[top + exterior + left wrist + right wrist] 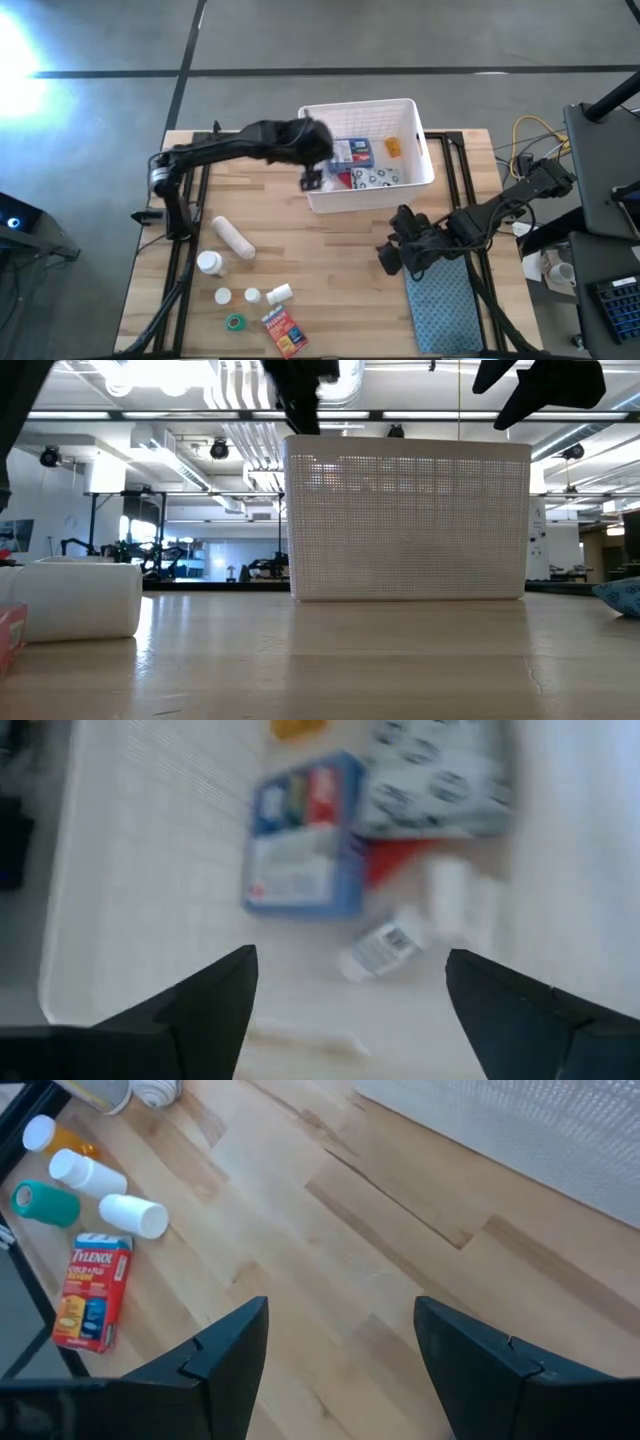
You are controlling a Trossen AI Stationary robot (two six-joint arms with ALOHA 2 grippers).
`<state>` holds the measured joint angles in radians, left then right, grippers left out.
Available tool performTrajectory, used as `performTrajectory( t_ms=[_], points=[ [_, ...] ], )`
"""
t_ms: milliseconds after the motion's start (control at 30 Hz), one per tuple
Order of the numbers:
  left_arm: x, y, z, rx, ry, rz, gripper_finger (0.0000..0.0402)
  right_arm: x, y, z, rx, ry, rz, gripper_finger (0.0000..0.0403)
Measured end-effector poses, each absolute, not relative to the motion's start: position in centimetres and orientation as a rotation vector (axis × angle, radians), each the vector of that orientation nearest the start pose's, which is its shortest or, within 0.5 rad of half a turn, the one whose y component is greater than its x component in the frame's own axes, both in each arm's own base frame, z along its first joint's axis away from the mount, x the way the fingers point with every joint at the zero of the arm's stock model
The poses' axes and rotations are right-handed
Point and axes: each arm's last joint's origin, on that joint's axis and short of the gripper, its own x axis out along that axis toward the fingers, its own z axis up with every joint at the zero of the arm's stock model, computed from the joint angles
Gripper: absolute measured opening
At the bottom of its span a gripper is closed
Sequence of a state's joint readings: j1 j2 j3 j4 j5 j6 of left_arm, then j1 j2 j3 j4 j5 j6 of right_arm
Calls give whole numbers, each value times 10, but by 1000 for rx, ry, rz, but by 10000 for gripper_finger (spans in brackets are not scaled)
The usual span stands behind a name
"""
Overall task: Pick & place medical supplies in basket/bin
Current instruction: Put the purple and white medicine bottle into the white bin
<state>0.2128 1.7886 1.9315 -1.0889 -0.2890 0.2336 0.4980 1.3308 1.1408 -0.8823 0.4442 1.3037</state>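
Note:
The white slotted basket stands at the table's far middle. In it lie a blue box, a white-blue wipes packet, a red item, a small white bottle and an orange item. My left gripper hangs open and empty over the basket's left part. On the near left table lie a gauze roll, white bottles, a green tape roll and an orange-red box. My right gripper is open over bare wood.
A teal-grey cloth mat lies at the near right, under the right arm. Black frame rails run along the table's left and right sides. Bare wood lies between the basket and the loose supplies.

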Motion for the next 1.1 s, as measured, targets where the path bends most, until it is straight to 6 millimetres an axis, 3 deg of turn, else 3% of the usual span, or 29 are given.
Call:
performTrajectory(
  t_ms=[200,400,500,633,767,1100],
  points=[
    [298,32,381,146,1039,314,292,229,110,289,668,811,-529,240],
    [215,-14,353,195,1106,71,285,230,109,289,628,817,-510,240],
    [172,-35,341,77,1110,-101,285,231,108,289,609,821,-504,240],
    [131,-56,330,-161,1116,-121,285,231,107,289,600,823,-502,240],
    [113,-71,321,-242,1160,-142,285,231,105,286,595,828,-514,240],
    [99,-93,284,-98,1432,-114,285,237,94,281,608,810,-543,240]
  ],
)
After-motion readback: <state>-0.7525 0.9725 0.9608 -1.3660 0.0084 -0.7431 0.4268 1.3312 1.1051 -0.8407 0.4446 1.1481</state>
